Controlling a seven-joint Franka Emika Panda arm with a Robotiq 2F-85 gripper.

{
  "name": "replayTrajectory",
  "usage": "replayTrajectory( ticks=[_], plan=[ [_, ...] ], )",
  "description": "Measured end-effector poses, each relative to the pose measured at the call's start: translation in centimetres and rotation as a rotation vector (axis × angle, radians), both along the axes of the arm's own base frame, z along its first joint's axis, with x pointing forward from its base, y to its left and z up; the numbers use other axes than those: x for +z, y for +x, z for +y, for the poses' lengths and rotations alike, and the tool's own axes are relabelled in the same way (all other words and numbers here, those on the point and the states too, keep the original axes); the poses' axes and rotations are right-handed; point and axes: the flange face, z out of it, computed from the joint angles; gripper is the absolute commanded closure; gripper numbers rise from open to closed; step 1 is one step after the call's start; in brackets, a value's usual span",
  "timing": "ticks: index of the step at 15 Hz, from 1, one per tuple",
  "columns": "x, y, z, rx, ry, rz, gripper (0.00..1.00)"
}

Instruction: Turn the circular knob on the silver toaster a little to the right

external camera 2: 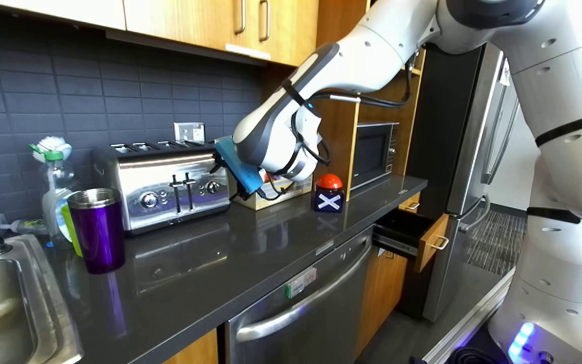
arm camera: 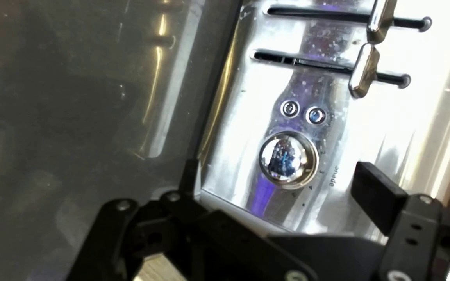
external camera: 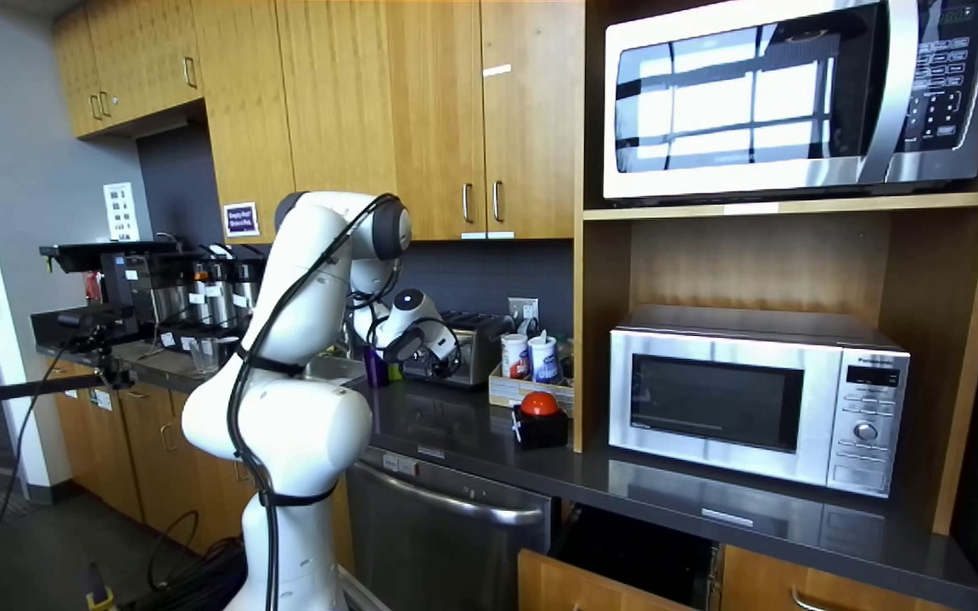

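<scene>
The silver toaster stands on the counter against the dark tiled wall. It also shows partly behind the arm in an exterior view. Its round chrome knob fills the middle of the wrist view, with "shade" and small numbers printed beside it. This is the toaster's right-hand knob, also in an exterior view. My gripper is open, its black fingers apart on either side of the knob in the picture. No contact shows. My gripper is at the toaster's right front.
A purple tumbler stands at the toaster's left front, near the sink. A box with canisters and a red push button are to the right. Two levers protrude beside the knob. A drawer is open.
</scene>
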Motion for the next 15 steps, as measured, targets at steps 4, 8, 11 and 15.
replayTrajectory(
  ticks=[4, 8, 11, 15],
  plan=[
    [-0.5, 0.7, 0.2, -0.003, 0.013, 0.005, 0.00],
    [-1.0, 1.3, 0.2, -0.007, 0.019, 0.009, 0.31],
    [-0.9, 1.4, 0.4, -0.006, 0.023, 0.007, 0.53],
    [-0.5, 1.5, 0.7, -0.002, 0.029, 0.000, 0.70]
  ],
)
